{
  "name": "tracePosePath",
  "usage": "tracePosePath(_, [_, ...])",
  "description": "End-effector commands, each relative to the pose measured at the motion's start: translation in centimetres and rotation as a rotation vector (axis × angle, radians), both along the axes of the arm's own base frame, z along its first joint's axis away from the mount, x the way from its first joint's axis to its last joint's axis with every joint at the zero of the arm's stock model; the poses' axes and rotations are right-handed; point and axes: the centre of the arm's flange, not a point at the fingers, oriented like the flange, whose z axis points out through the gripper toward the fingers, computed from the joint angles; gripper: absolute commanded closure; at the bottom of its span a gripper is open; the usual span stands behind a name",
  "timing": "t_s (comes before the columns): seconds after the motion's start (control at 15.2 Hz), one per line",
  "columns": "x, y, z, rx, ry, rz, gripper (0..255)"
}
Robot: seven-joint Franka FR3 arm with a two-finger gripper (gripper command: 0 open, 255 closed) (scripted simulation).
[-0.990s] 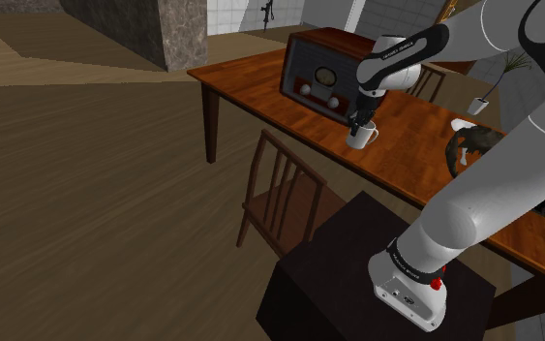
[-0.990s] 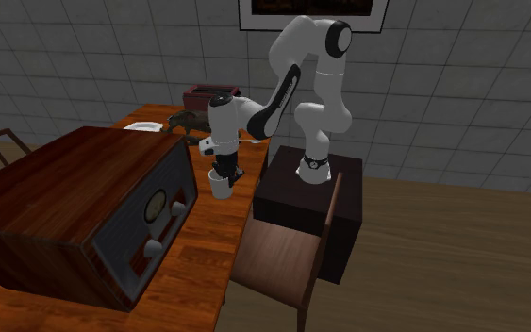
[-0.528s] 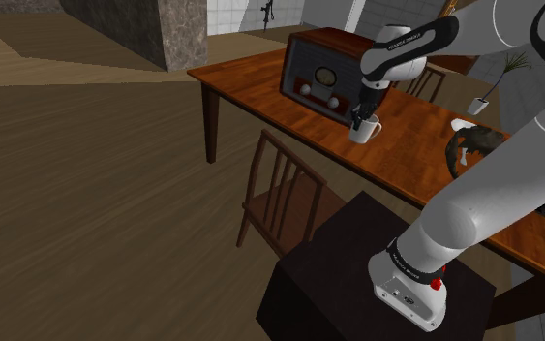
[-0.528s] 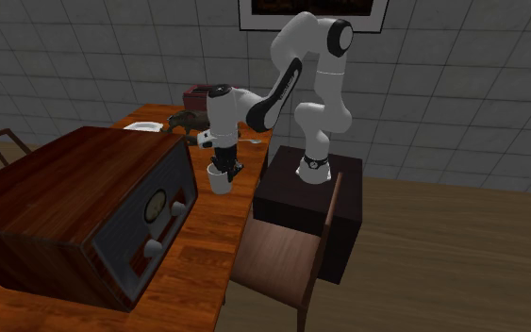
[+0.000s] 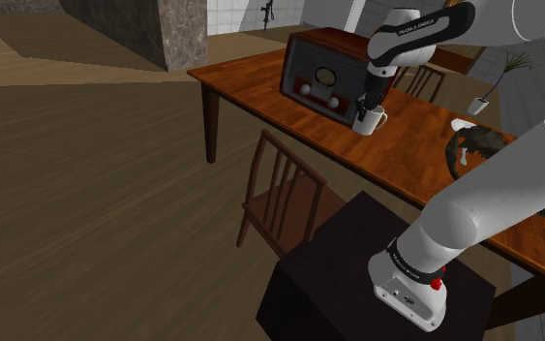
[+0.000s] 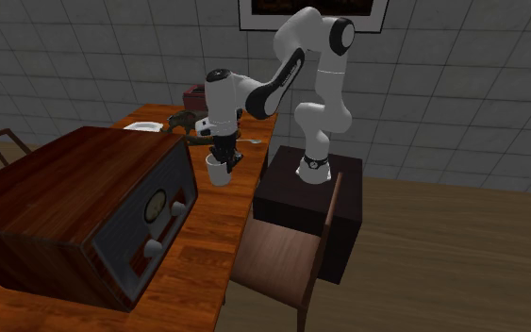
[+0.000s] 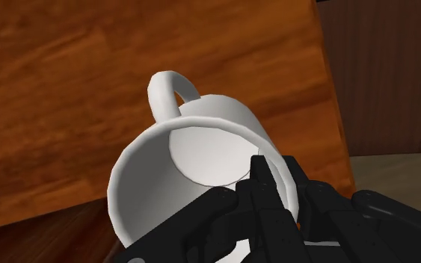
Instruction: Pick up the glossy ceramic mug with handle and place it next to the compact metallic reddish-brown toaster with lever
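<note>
- Okay, my tool is clamped tight on the white mug, pinching its rim on the side away from the handle.
- It hangs over the table, near the wooden radio.
- I see the reddish-brown toaster well apart, at the table's far end.

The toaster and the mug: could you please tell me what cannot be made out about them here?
Toaster: second exterior view, far off and partly behind the arm; its lever is too small to see.
Mug: wrist view, near rim and wall covered by the fingers.
</note>
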Motion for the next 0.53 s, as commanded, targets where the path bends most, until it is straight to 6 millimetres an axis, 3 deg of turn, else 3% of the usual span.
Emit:
tracePosePath(0.0, [0.1,0.0,1.0,0.0,0.0,0.0,255])
tracePosePath(0.46, [0.1,0.0,4.7,0.0,0.0,0.0,255])
